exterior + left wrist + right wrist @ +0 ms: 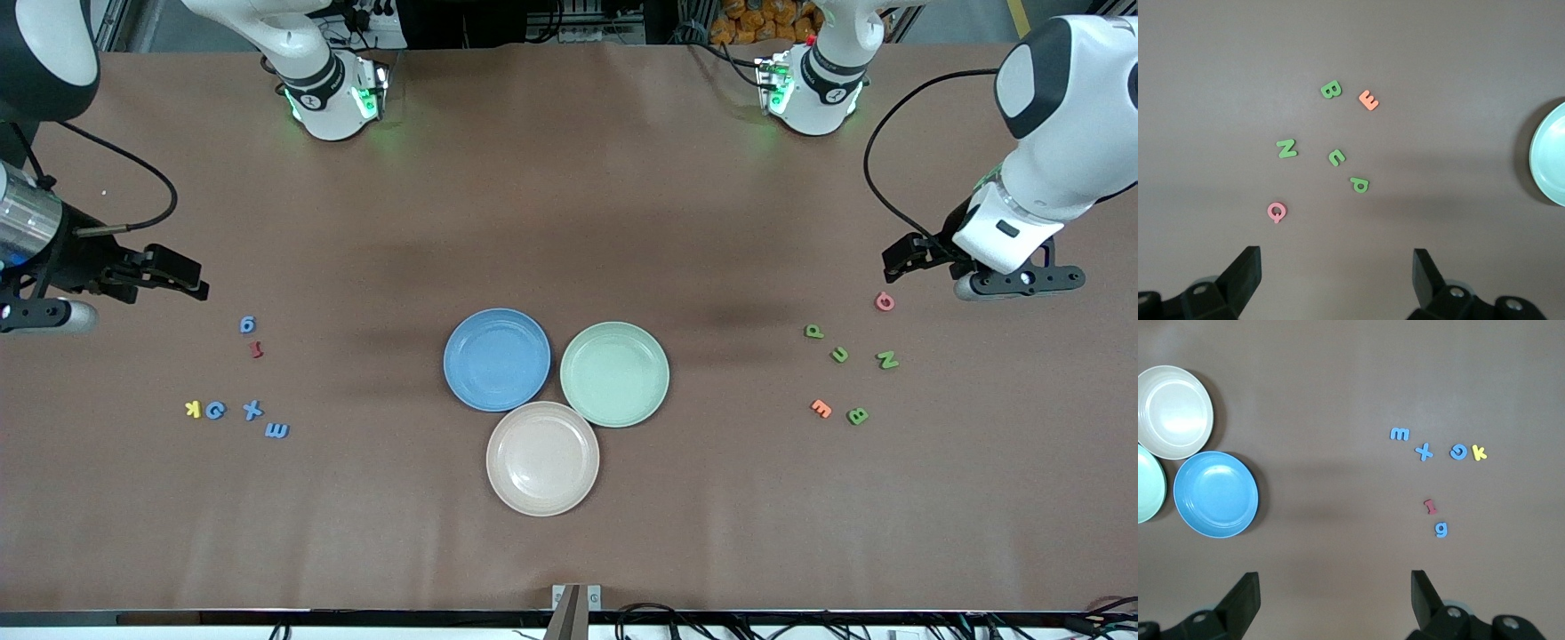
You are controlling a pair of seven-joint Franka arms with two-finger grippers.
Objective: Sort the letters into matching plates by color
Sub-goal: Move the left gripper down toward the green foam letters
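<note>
Flat letters lay in two clusters. Green B (857, 415), N (886, 359), U (839, 355), P (813, 331), orange E (821, 408) & pink Q (884, 301) sat twd left arm's end. Blue g (247, 324), G (215, 410), X (253, 410), M (277, 430), yellow K (192, 409) & a red letter (256, 349) sat twd right arm's end. Round matte blue plate (496, 359), green plate (614, 373) & beige plate (542, 458) touched mid-table. Left gripper (1337, 273) & right gripper (1335, 595) hung wide apart, holding nothing.

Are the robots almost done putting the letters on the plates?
Not started. The blue plate, green plate and beige plate hold nothing. Both end effectors are open, holding nothing. The blue letters and green letters lie on the table.
</note>
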